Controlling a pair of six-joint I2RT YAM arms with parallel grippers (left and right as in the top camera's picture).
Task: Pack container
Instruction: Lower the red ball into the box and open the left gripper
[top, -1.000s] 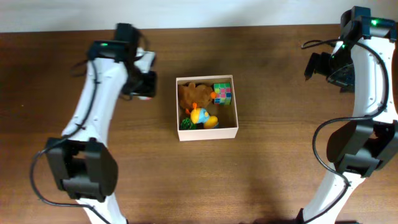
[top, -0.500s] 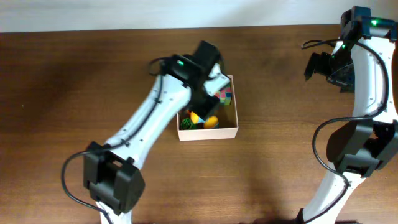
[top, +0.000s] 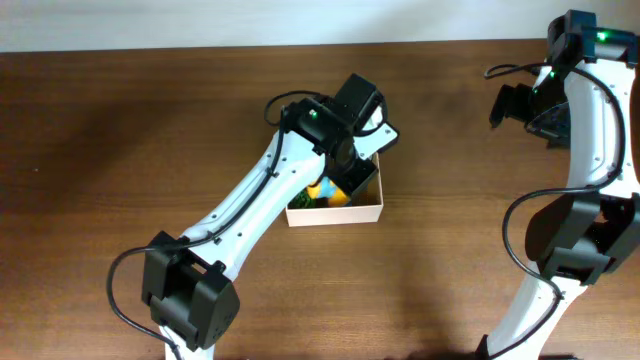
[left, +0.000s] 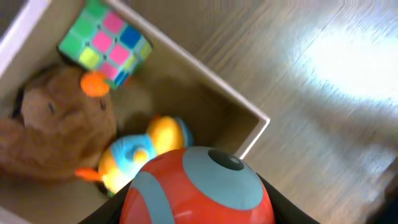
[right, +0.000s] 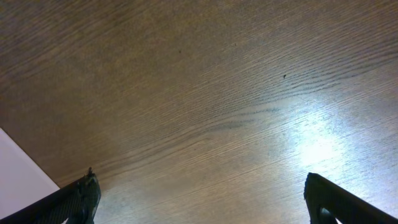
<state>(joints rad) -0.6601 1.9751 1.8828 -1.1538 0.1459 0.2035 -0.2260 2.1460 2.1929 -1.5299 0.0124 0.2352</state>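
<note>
Left arm reaches across the square, shallow white box with a tan cardboard floor (top: 336, 213), which sits mid-table, near the centre of the brown wooden table (right: 205, 93).

- The left gripper (top: 352, 172) hangs over the box's right half. It is clamped on a red ball with pale blue patches and a dark spot (left: 196, 186). Black fingers flank the ball at both lower edges of the wrist view, and the contact itself is mostly out of frame, so the grip is judged, not seen.
- Already inside the box are a multicoloured puzzle cube (left: 106, 46) against the far wall, a brown plush animal (left: 56, 134) beside it, and a yellow and blue duck toy (left: 140, 152) touching the plush.
- The bare floor lies toward the corner (left: 264, 121), probably why the ball is carried to this side. The ball is held above the walls, likely so it clears the rim and the toys before release.
- Ball not yet in the box. It could roll onto the duck.

Right gripper (right: 208, 205) is parked well apart at the far right with fingers spread wide and nothing between them, only table beneath, which keeps it out of the left arm's way.
</note>
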